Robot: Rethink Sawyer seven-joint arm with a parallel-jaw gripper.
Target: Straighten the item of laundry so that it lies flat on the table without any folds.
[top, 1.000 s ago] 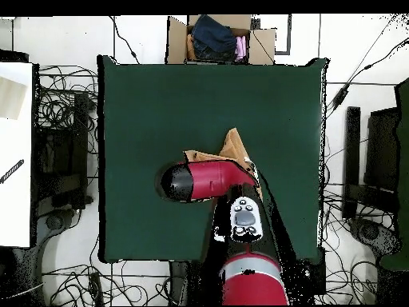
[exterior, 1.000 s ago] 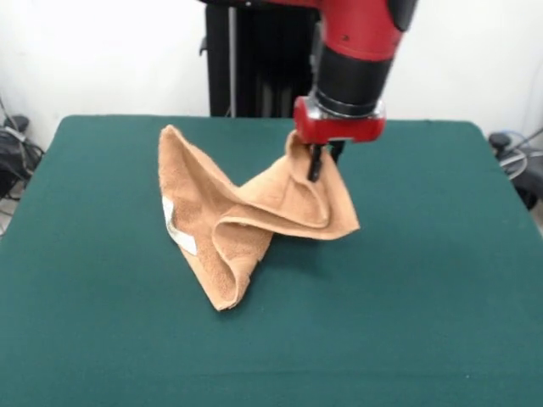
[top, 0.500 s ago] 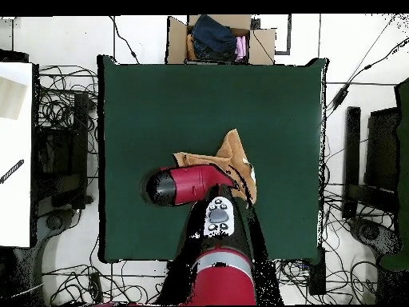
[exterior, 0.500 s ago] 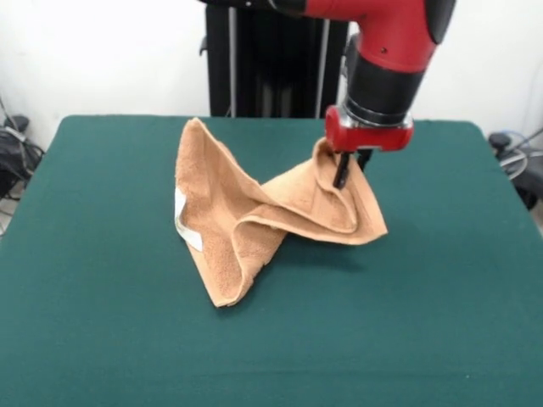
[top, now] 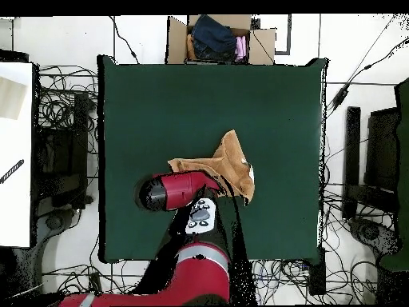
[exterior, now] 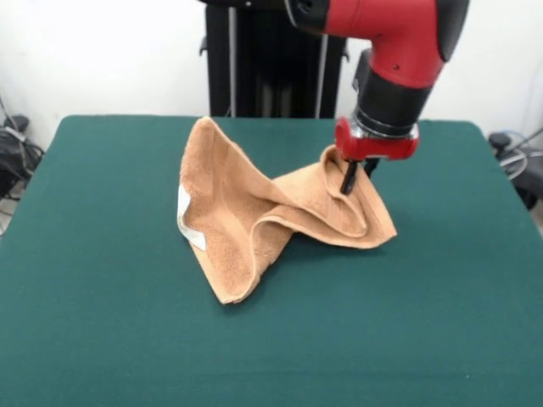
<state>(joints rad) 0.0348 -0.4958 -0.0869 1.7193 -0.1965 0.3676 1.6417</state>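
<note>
A tan terry towel (exterior: 263, 208) lies crumpled and folded on the dark green table (exterior: 102, 322), with a white label (exterior: 188, 222) at its left edge. My gripper (exterior: 349, 175) is shut on the towel's upper right part and holds that part lifted off the table. The towel's left flap stands up in a peak. In the overhead view the towel (top: 228, 164) shows just above my red arm (top: 180, 190), which hides the gripper and part of the towel.
A cardboard box (top: 220, 38) with clothes stands beyond the table's far edge in the overhead view. Cables and stands lie around the table. The black pedestal (exterior: 254, 59) stands behind the table.
My gripper has moved to the right in the front view, dragging the towel with it. The towel has spread a little wider.
</note>
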